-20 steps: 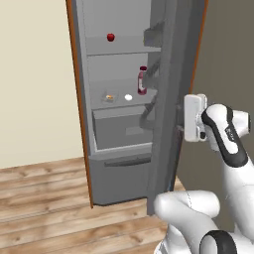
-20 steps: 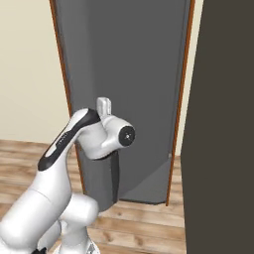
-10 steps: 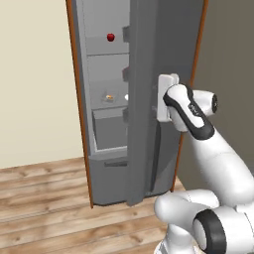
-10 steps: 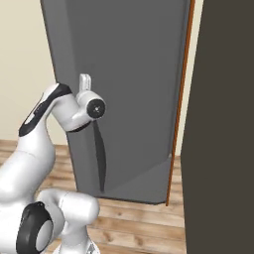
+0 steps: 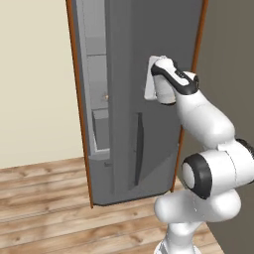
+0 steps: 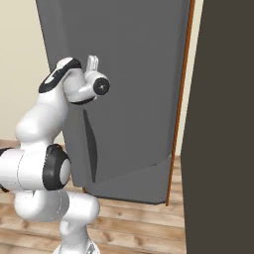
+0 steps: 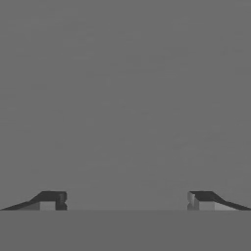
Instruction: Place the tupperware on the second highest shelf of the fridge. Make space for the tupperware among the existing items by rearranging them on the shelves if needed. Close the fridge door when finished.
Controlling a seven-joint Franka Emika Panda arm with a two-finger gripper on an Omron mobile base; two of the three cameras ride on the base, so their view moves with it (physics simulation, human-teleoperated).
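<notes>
- Tall flat dark grey fridge door now swung much nearer shut than a second ago; narrow gap left at the left edge.
- Claw empty, fingers wide apart, pressed flat against the door panel.
- Clear tupperware box hidden behind the door, presumably shelved inside the tall grey fridge.
- Last step nearly done: further push needed.

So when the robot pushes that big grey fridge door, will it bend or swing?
The fridge door looks like a thick flat panel, so probably stiff. It stands nearly shut against the fridge, so it likely swings. The open gripper pushes flat, so it might slide.
</notes>
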